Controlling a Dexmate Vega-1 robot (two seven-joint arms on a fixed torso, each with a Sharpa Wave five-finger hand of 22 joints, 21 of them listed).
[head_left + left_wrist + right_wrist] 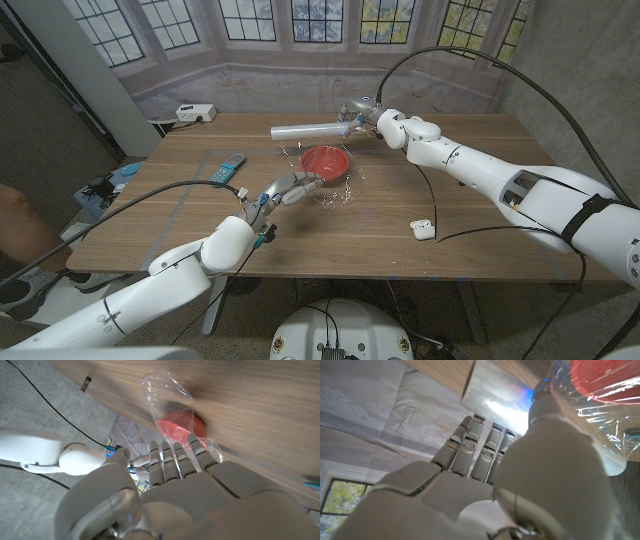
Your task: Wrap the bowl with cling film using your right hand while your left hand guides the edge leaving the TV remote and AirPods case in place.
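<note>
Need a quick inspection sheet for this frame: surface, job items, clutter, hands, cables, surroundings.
Surface: wooden table, no spills seen.
Job's things: red bowl near the table's middle, cling film draped over and around it; film roll behind the bowl.
Clutter: TV remote to the robot's left of the bowl; AirPods case near the front right.
Hands: right hand grips the roll's end; left hand reaches with fingers extended to the film at the bowl's near edge.
Cables: black cable lies across the table near the case.
Surroundings: white power strip behind the far left corner; windows beyond.
</note>
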